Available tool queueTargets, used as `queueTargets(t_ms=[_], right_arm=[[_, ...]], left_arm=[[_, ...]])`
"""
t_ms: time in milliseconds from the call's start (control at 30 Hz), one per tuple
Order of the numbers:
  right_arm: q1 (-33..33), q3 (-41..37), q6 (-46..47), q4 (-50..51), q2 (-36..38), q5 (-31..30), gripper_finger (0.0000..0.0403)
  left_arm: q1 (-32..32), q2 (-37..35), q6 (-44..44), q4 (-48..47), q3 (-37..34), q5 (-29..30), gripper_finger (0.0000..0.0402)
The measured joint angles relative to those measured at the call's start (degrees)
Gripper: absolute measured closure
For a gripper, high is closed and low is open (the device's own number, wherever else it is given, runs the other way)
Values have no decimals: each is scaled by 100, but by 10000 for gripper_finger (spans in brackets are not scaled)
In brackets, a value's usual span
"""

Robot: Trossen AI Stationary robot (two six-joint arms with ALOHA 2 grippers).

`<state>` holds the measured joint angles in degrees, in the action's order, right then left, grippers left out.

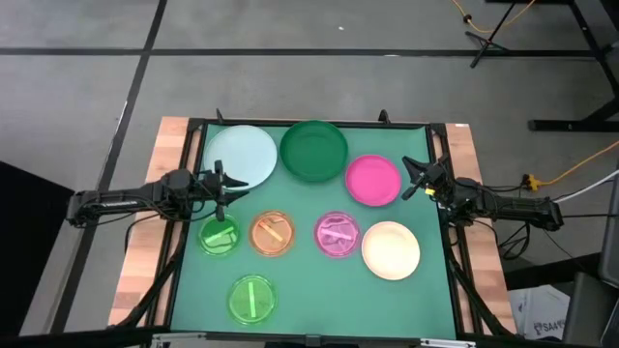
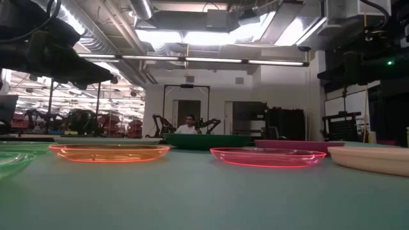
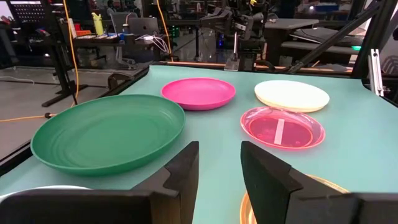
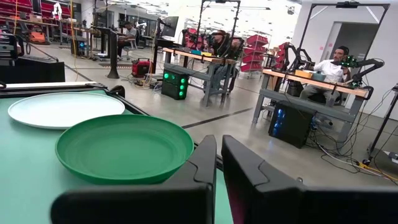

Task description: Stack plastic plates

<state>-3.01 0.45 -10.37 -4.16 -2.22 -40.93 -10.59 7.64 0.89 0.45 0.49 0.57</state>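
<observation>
Eight round plates lie flat on the green mat. Across the far part sit the large pale blue [image 1: 242, 155], dark green [image 1: 314, 150] and magenta [image 1: 373, 180] plates, and the cream plate [image 1: 391, 249] lies nearer on the right. The small translucent ones are a green plate [image 1: 220, 235], an orange plate [image 1: 273, 233], a pink plate [image 1: 338, 234] and a second green plate [image 1: 251, 299]. My left gripper [image 1: 221, 188] hovers open at the pale blue plate's near edge, above the small green plate. My right gripper [image 1: 408, 179] hovers beside the magenta plate's right edge, shut to a thin slit [image 4: 219, 168].
A black frame [image 1: 319, 123] borders the mat, with wooden table strips [image 1: 145, 242] outside it on both sides. Free mat lies near the front right corner [image 1: 387, 309]. Beyond the table is a workshop room, with a person [image 4: 329, 65] seated far off.
</observation>
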Motion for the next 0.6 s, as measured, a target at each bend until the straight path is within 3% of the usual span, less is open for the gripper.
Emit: queueTargets(t_ms=[500, 600], right_arm=[[-2, 0, 2, 0, 0, 1, 384], [-2, 0, 4, -11, 0, 232, 384]], left_arm=[[2, 0, 2, 0, 0, -1, 288], [1, 0, 2, -1, 0, -1, 288]])
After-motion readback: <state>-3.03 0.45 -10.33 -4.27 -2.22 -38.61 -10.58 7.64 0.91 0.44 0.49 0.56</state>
